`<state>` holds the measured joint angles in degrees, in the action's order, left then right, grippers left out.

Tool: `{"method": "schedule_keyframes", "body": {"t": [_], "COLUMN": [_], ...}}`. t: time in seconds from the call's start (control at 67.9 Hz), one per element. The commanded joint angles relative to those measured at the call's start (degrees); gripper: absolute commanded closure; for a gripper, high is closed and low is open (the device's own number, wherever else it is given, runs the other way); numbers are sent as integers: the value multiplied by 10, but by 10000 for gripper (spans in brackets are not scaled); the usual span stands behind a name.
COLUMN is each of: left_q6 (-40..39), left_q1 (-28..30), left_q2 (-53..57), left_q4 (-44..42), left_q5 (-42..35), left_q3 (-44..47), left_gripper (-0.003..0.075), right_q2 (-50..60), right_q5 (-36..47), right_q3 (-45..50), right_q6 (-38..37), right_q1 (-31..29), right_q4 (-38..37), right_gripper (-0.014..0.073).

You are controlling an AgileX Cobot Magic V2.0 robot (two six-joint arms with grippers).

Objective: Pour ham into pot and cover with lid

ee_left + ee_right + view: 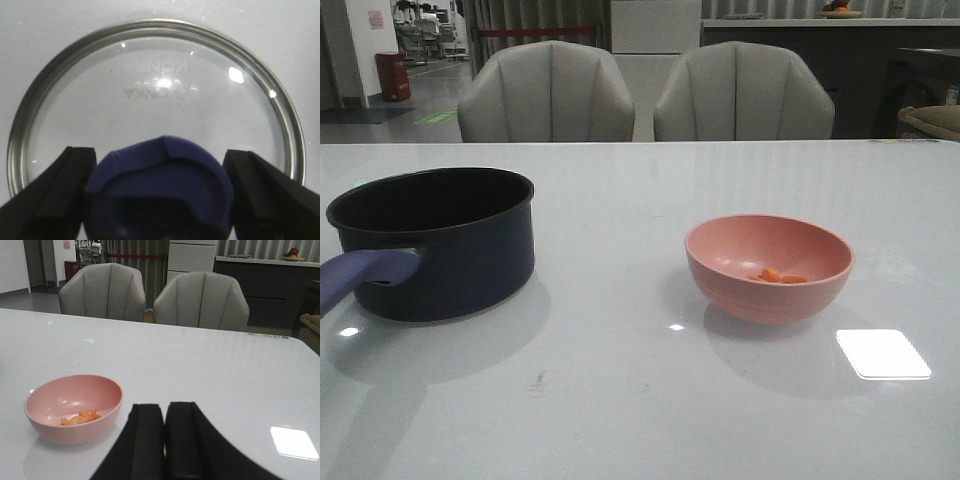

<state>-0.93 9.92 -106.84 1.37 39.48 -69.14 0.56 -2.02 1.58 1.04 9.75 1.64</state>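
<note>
On table, pot: dark navy round saucepan (440, 243) at 9 o'clock, uncovered.
Ham: orange pieces (776, 275) in salmon-pink bowl (769, 267), 3 o'clock.
Right gripper (164, 440): clenched, empty; should part its fingers and take the rim.
Left gripper (159, 195): spread around blue knob of glass lid (155, 95).

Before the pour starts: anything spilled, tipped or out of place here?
Nothing stands out. The pot and the pink bowl stand upright and apart on the table, the ham is all inside the bowl, and the lid lies flat, unbroken.
</note>
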Motion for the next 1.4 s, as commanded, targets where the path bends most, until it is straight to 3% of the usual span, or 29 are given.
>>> {"method": "schedule_keyframes", "body": {"t": [0.0, 0.265, 0.501, 0.781, 1.09, 1.385], "left_q6": [2, 2, 4, 4, 4, 4], "left_q1": [-11, -15, -19, -105, -186, -261], "left_q2": [22, 39, 137, 333, 543, 758], "left_q4": [-14, -23, 7, 3, 15, 26], "left_q5": [-8, 86, 43, -79, -133, -138], "left_q3": [-21, -88, -68, 48, 177, 330], "left_gripper": [117, 103, 103, 103, 103, 103], "right_q2": [12, 12, 12, 12, 12, 12], "right_q5": [51, 51, 51, 51, 51, 51], "right_q3": [-3, -3, -3, -3, -3, -3], "right_q6": [0, 0, 0, 0, 0, 0], "right_q1": [-2, -2, -2, -2, -2, -2], "right_q4": [-5, -5, -5, -5, -5, -5], "right_gripper": [433, 433, 433, 433, 433, 433]}}
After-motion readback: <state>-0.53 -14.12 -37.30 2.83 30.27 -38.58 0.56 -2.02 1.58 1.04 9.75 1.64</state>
